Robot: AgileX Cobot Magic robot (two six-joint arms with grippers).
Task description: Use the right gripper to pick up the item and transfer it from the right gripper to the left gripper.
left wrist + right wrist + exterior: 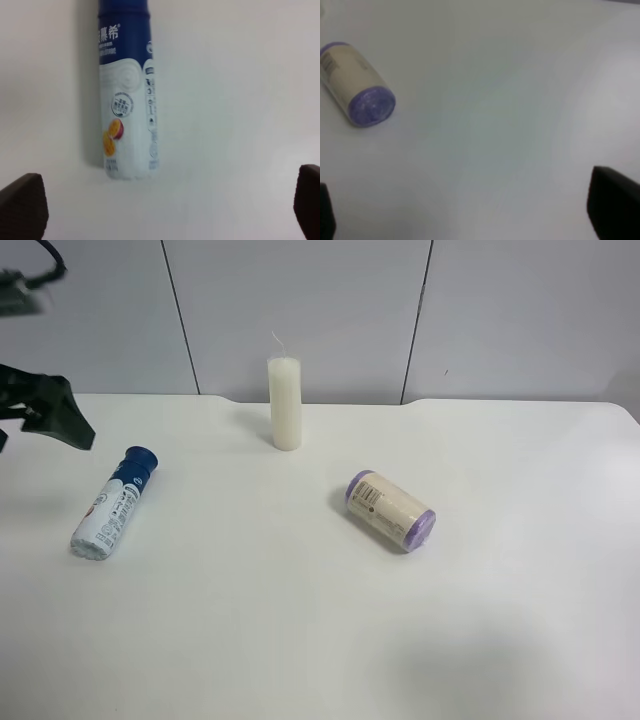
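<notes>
The item [114, 504], a slim bottle with a dark blue cap and a white lower body, lies on its side on the white counter [300, 620], toward nine o'clock in the exterior high view. Its cap points to about one o'clock and its base to about seven o'clock. Nothing touches it.

At about eleven o'clock from the bottle, at the exterior high view's left edge, a black arm end hangs above the counter, apart from the bottle. The left wrist view looks down on that same bottle, so this is the left gripper [170, 205]. Its two dark fingertips [22, 205] sit at opposite lower corners of that view with bare counter between them, so the jaws stand wide and hold nothing. The bottle's white base lies just beyond the gap between them, and its printed label and a small fruit picture face up.

The right gripper [470, 210] does not show in the exterior high view. In the right wrist view its black fingertips [615, 205] also stand wide apart over bare counter, holding nothing.

A cream roll with purple ends [390, 510] lies on its side near the counter's centre, well apart from the bottle at about three o'clock from it. A white candle [285, 403] stands upright at about twelve o'clock, near the grey wall [300, 300].
</notes>
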